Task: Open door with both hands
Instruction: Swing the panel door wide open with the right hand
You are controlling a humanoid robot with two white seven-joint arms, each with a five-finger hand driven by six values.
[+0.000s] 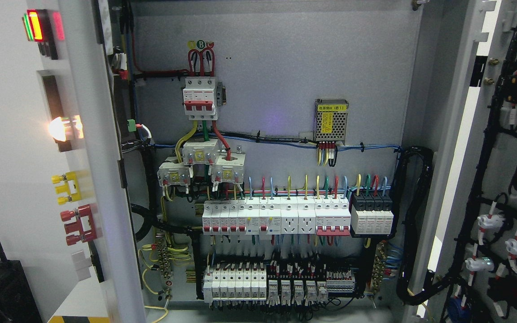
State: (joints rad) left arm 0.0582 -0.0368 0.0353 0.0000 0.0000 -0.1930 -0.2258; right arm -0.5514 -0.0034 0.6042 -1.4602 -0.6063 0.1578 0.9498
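Since the right door (505, 179) already stands swung wide and the left door (38, 157) is folded back, baring the breakers (276, 217), we judge the opening nearly done and, with neither hand in view, cannot tell how our fingers stand.

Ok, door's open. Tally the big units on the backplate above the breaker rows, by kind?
Three-pole main breaker: 1
Current transformers: 3
Mesh-cased power supply: 1
Total: 5
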